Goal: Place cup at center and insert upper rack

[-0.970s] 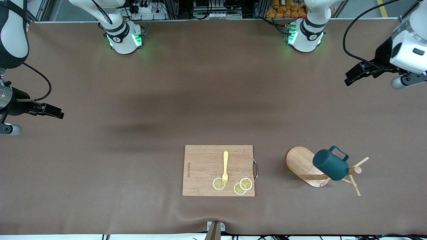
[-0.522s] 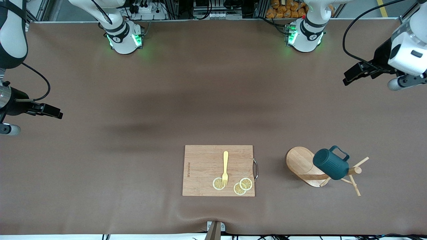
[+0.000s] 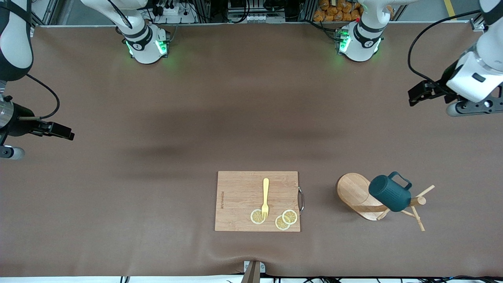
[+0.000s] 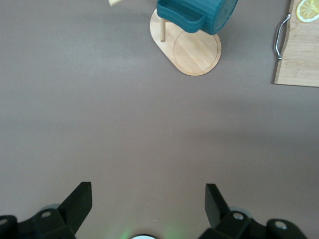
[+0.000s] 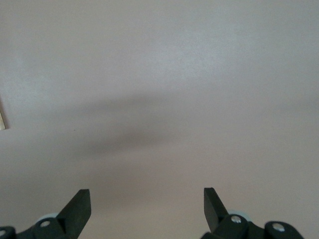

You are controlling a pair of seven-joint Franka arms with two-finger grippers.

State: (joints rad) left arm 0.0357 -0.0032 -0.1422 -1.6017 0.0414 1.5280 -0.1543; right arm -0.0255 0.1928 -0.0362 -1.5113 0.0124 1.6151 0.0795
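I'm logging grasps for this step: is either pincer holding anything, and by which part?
Nothing is held. The left pincer and right pincer are both open over bare table; the cup hangs untouched on the upper rack.

Teal ribbed cup (image 3: 390, 193) hangs on upper rack (image 3: 355, 192); rack stands upright.

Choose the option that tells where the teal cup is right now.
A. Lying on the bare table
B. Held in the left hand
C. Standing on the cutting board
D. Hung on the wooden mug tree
D: the cup sits on the mug tree, whose base stands beside the cutting board.
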